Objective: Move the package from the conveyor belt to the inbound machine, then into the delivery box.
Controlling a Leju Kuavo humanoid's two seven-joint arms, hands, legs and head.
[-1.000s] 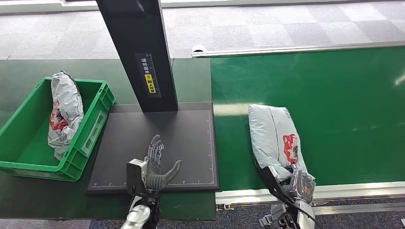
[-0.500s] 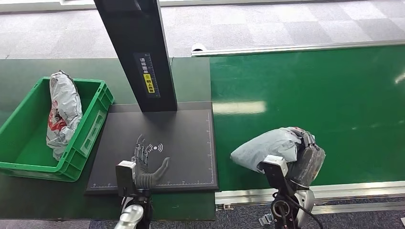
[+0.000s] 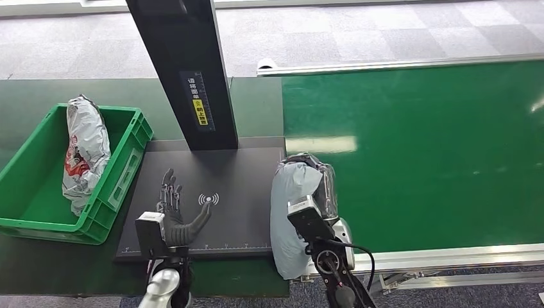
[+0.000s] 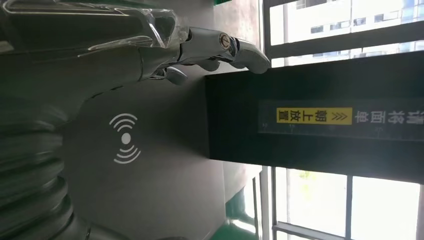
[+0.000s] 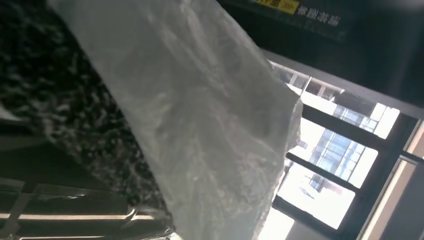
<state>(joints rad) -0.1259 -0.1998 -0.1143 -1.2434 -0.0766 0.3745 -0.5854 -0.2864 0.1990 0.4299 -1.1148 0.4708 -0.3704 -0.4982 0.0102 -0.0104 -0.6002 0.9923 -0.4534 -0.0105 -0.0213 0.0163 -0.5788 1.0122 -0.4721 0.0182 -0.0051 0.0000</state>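
Note:
My right hand (image 3: 324,192) grips a grey plastic mailer package (image 3: 290,215) and holds it lifted over the seam between the green conveyor belt (image 3: 423,147) and the black inbound machine platform (image 3: 244,192). The package (image 5: 190,115) hangs close before the right wrist camera. My left hand (image 3: 173,215) hovers open, fingers spread, over the platform's left part, beside the white scan symbol (image 3: 207,199). The left wrist view has that hand (image 4: 150,45) above the scan symbol (image 4: 125,138). The green delivery box (image 3: 38,186) stands left of the platform with another grey package (image 3: 83,151) inside.
The machine's black post (image 3: 189,70) with a yellow label rises from the platform's far edge. A silver rail (image 3: 442,256) borders the belt's near side. Grey carpet tiles lie beyond the belt.
My right hand lifted the package off the belt and carried it left to the platform's right edge. My left hand drifted left across the platform.

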